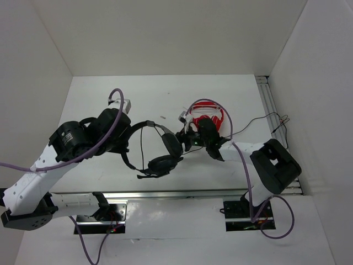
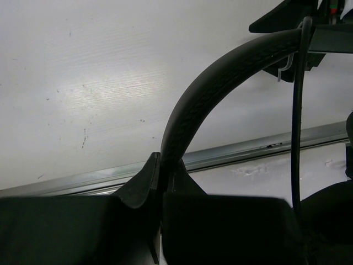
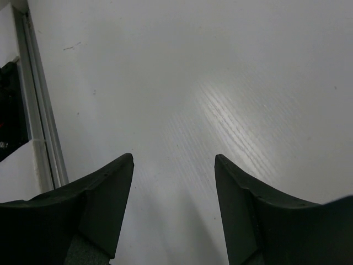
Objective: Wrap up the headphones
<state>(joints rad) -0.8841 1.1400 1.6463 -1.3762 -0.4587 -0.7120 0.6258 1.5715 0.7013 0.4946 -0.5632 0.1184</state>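
A white surface [image 1: 110, 99] enclosed by plain white walls is seen, with an aluminium rail [image 2: 248, 149] running along its near edge. The black headphones [image 1: 161, 163] are found near the middle, between the two arms, with the red-and-white headphones [image 1: 212, 117] lying just behind the right arm's wrist. The headband [image 2: 220, 77] is clamped tightly by the left fingers [image 2: 150, 181], and it is arched up clear of the surface; whether the earcups rest on it cannot be told. The right fingers [image 3: 107, 193] are spread apart with nothing between them, only bare surface being shown below. A thin black cable [image 2: 297, 138] is seen hanging straight down across the far end of the headband, and it is looped over the band. The wrapping is therefore judged to be already under way, with the headset steadied and the cable partly taken up. For the next move, the loose cable would probably have to be pinched by the right fingers and led around the band while the left grip is kept firm.
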